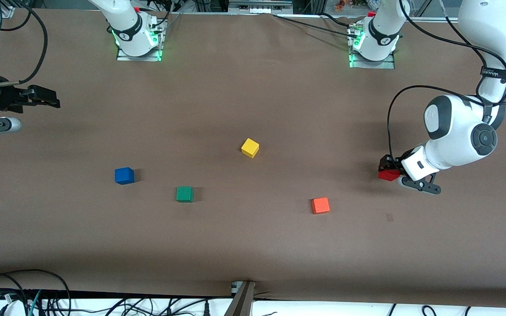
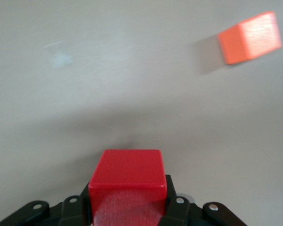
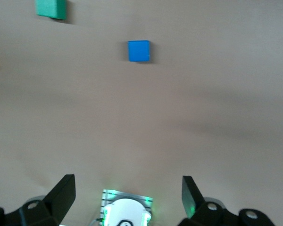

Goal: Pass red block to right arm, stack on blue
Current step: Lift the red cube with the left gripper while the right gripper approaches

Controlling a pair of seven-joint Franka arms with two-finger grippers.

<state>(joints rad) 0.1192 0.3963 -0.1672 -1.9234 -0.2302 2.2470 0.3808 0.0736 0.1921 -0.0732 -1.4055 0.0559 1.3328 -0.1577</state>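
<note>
Gripping the red block [image 1: 388, 175] at the left arm's end of the table [image 1: 253, 245], the left gripper [image 1: 387, 168] has its fingers clamped on two opposite faces. As a cube it has no long axis; one flat matte face looks up in the left wrist view. The right gripper [image 1: 47, 99] waits over its own end, jaws spread wide and empty. On the smooth brown tabletop rest the blue block [image 1: 124, 175] and plain green [image 1: 184, 194], yellow [image 1: 250, 147] and orange [image 1: 320, 205] cubes.
</note>
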